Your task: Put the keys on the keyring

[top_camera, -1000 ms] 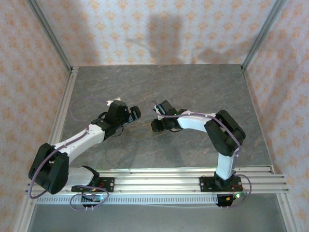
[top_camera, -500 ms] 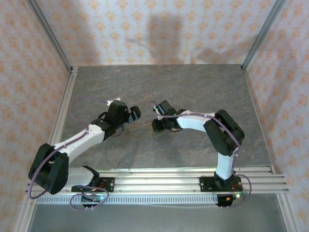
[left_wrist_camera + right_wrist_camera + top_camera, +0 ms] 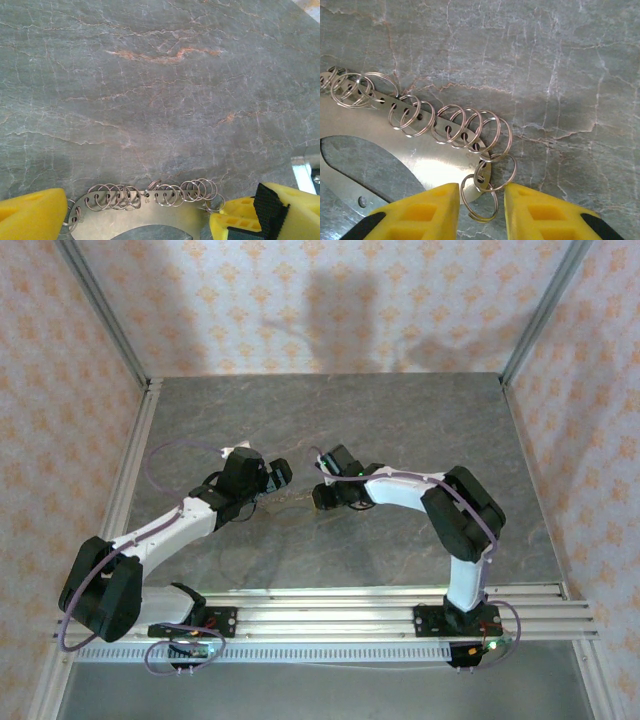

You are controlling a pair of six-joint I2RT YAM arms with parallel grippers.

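Basically early stage, nothing threaded yet as far as I can judge. The keyring (image 3: 435, 170) lies flat on the grey tabletop (image 3: 150, 75) between the two arms. Up close it is a flat metal oval with a row of holes along its edge and a small wire loop through most holes. Every loop I can see is bare, no key hanging on any of them.

The right gripper (image 3: 481, 200) is down at one end of the keyring. Its yellow fingers are narrowed to a small gap either side of one split ring (image 3: 479, 220), the end one, which sticks out past the metal edge. One finger looks to be touching the loop and a sliver of tabletop shows beside the other, so I read it as closing in, not clamped. Firm hold not confirmed.

The left gripper (image 3: 145, 220) is at the opposite end, jaws spread wide, one finger off each side of the metal band. It is holding nothing and looks poised to pin or steady the piece.

Done: both arms positioned at the keyring. Left: secure the split ring, fetch a key, work it onto the loop, repeat for any others.
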